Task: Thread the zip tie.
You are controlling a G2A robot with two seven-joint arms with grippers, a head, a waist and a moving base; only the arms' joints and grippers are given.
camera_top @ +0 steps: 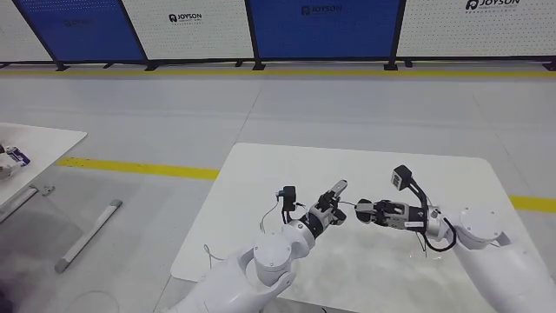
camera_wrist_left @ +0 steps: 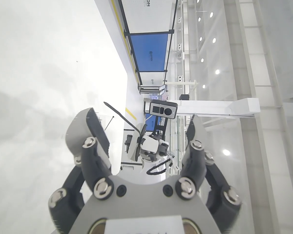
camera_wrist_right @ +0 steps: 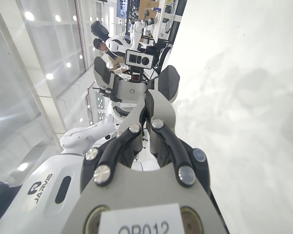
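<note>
The black zip tie (camera_wrist_left: pixel 122 116) is a thin strap sticking out of my right gripper (camera_wrist_left: pixel 139 136), which is shut on one end of it. Its free tip sticks out well above the white table (camera_top: pixel 261 191). A thinner black stem (camera_wrist_left: pixel 109 122) shows beside the strap; I cannot tell whether it is part of the tie. My left gripper (camera_wrist_left: pixel 146 125) is open, facing the right gripper from a short distance with the tie's free tip between its fingers. From above, the left gripper (camera_top: pixel 339 200) and right gripper (camera_top: pixel 360 211) nearly meet over the table's middle. In the right wrist view the right gripper (camera_wrist_right: pixel 146 101) is pressed together, with the open left gripper (camera_wrist_right: pixel 136 76) just beyond.
The table's near edge (camera_top: pixel 187 274) lies close under the left arm. A second white table (camera_top: pixel 35 143) stands off to the left across a strip of floor. Blue and white partition panels (camera_top: pixel 321 9) line the far side of the room.
</note>
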